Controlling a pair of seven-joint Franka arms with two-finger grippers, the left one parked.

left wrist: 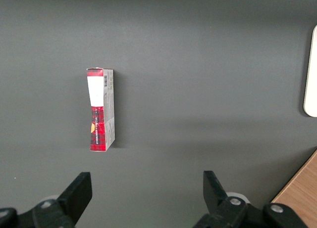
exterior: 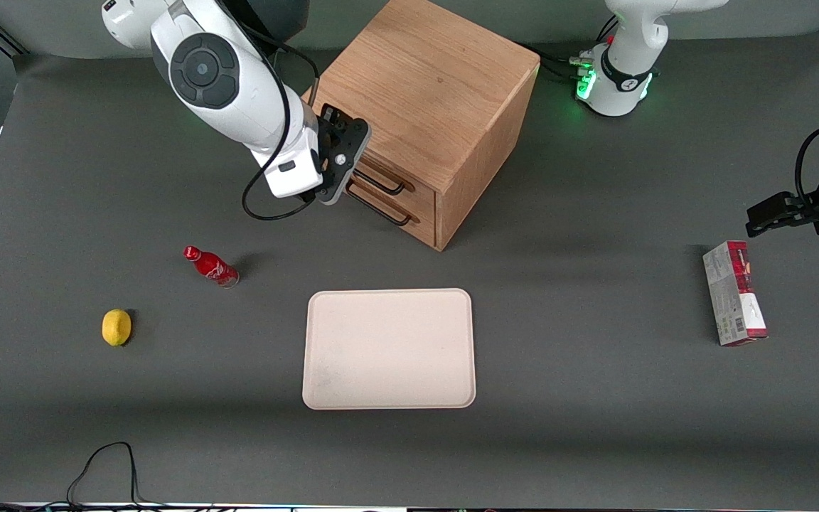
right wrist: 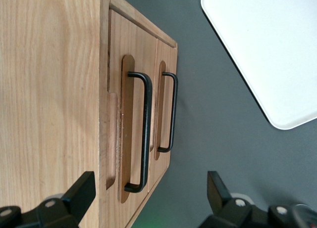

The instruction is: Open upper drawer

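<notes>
**Drawer still closed, gripper well above the handle**

Nothing is opened yet. The upper drawer sits flush in the cabinet, level with the lower drawer under it, so the whole pull is still to do. The handle of the upper drawer, a thin black bar, has not been taken hold of.

The gripper hangs just in front of the cabinet's drawer face, well above the upper handle. Its fingers stand wide apart with the bar not yet in the gap between them, so it isn't ready to close in. From the front view the arm hides the drawer front, so I can't say for sure how near the fingertips are to the bar. The arm reaches in from above, forearm sloping down toward the cabinet, wrist turned to face the drawers.

Nearer the front camera than the cabinet lies a pale tray.
</notes>
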